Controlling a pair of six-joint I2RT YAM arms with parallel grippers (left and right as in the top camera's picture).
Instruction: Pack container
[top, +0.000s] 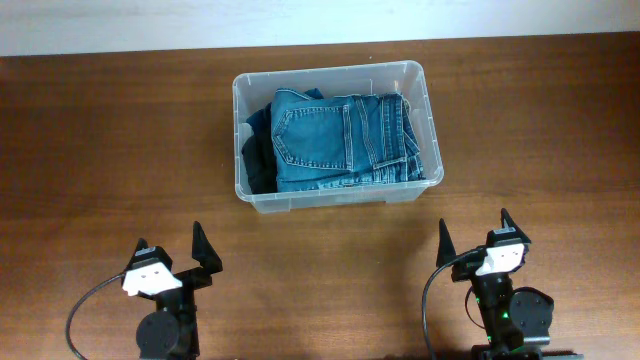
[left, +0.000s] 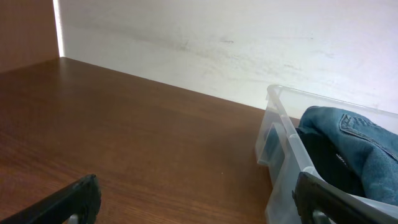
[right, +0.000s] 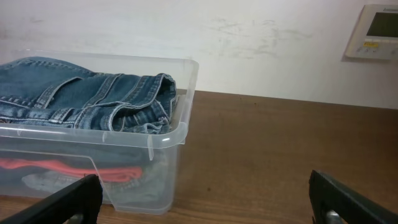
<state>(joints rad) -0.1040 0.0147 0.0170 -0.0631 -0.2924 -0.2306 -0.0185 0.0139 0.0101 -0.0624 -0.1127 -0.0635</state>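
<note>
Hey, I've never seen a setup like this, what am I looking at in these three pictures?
Two robot arms sit at a wooden table: the left arm and the right arm. One picture looks down from above; the other two come from a camera on each wrist, with that arm's dark jaws at the bottom edge. On the table stands a clear plastic container holding folded blue jeans on top of other clothes. Both pairs of jaws are open and hold nothing.
</note>
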